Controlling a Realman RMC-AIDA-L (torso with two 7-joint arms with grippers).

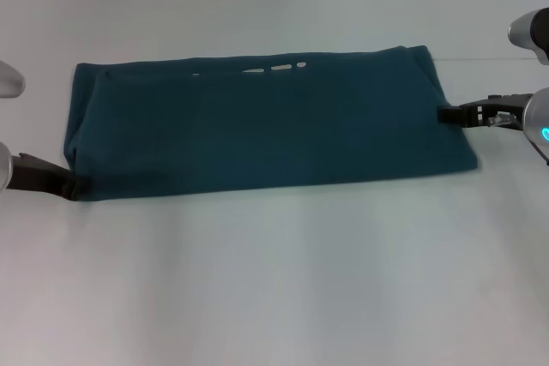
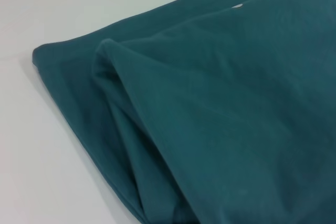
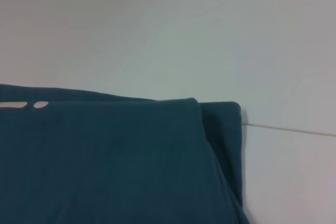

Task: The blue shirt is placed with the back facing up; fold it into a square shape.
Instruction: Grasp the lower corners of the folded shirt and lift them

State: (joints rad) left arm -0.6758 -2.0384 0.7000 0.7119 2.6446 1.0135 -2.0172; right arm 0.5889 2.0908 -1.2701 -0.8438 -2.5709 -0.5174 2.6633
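The blue shirt point(image 1: 266, 126) lies folded into a long flat band across the table, its long side running left to right. My left gripper point(image 1: 75, 187) sits at its near left corner. In the left wrist view the blue shirt point(image 2: 220, 108) rises in a ridge that narrows toward the camera, pinched in that gripper. My right gripper point(image 1: 448, 115) hovers open above the middle of the shirt's right edge. In the right wrist view the blue shirt point(image 3: 105, 161) lies flat, with its far right corner showing two layers.
The white table point(image 1: 274, 280) extends on all sides of the shirt. A few pale marks point(image 1: 276, 68) show along the shirt's far edge. A thin line point(image 1: 497, 59) crosses the table at the far right.
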